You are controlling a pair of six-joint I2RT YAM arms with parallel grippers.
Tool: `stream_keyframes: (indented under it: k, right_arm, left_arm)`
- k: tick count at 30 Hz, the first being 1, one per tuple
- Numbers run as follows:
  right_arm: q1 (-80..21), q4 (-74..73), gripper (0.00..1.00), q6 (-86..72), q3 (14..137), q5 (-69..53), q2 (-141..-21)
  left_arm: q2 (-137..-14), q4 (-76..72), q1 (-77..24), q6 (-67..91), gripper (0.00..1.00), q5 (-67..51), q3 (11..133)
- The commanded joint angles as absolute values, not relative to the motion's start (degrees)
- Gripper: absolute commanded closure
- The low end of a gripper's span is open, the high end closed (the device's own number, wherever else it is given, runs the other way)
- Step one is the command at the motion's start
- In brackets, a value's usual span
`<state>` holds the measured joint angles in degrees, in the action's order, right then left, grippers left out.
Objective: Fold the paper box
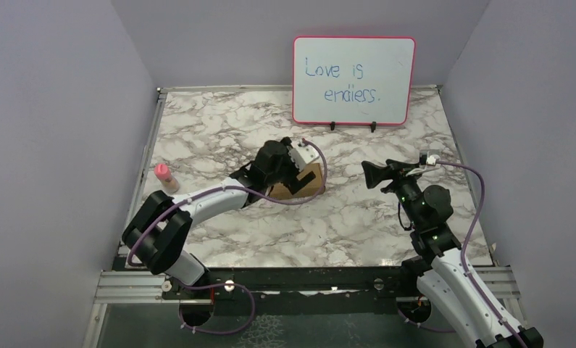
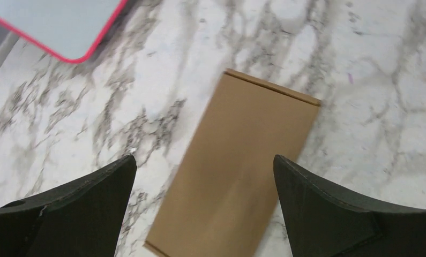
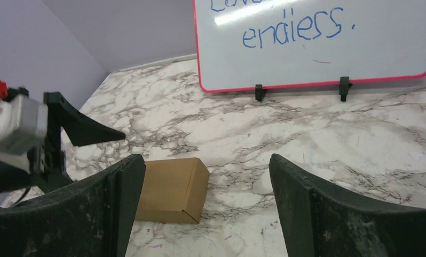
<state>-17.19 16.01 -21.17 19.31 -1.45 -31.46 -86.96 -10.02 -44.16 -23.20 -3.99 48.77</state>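
Observation:
The paper box (image 1: 308,181) is a small closed brown cardboard box lying flat on the marble table. My left gripper (image 1: 283,174) hovers just above it, tilted well off straight down, and hides its left part in the top view. In the left wrist view the box (image 2: 237,171) lies below and between the open fingers of that gripper (image 2: 204,158), untouched. My right gripper (image 1: 369,176) stands open to the right of the box, aimed toward it and apart from it. In the right wrist view the box (image 3: 170,187) sits beyond the left finger, and the right gripper (image 3: 206,158) holds nothing.
A pink-framed whiteboard (image 1: 353,80) with blue writing stands at the back of the table. A small pink-capped bottle (image 1: 164,176) stands near the left edge. Grey walls close in the left, right and back sides.

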Motion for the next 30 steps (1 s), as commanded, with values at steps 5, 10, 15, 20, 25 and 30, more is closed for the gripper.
stream_keyframes:
  k: [5,10,15,20,25,30]
  right_arm:
    - [-17.4,10.9,0.09,-19.6,23.0,4.7,-31.0]
    - [-17.4,6.1,0.09,-18.9,25.8,7.6,-30.2]
    - [-17.4,0.8,0.08,-16.9,29.3,8.8,-29.0]
    - [-17.4,-4.2,0.05,-16.0,31.9,10.4,-27.3]
    - [-17.4,-9.9,0.0,-13.6,36.5,9.9,-27.5]
    - [-17.4,-17.1,0.0,-10.2,42.6,12.3,-27.0]
  left_arm:
    - [-80.2,-5.4,-28.3,3.0,0.01,-6.5,56.8]
    - [-72.9,3.5,-24.3,6.9,0.01,2.6,59.4]
    - [-63.7,6.9,-18.0,13.0,0.01,9.4,55.7]
    - [-56.4,8.3,-7.3,18.4,0.01,5.7,49.8]
    - [-51.6,15.0,-7.2,16.6,0.01,14.3,52.3]
    - [-43.5,16.8,-8.1,14.4,0.01,18.4,48.1]
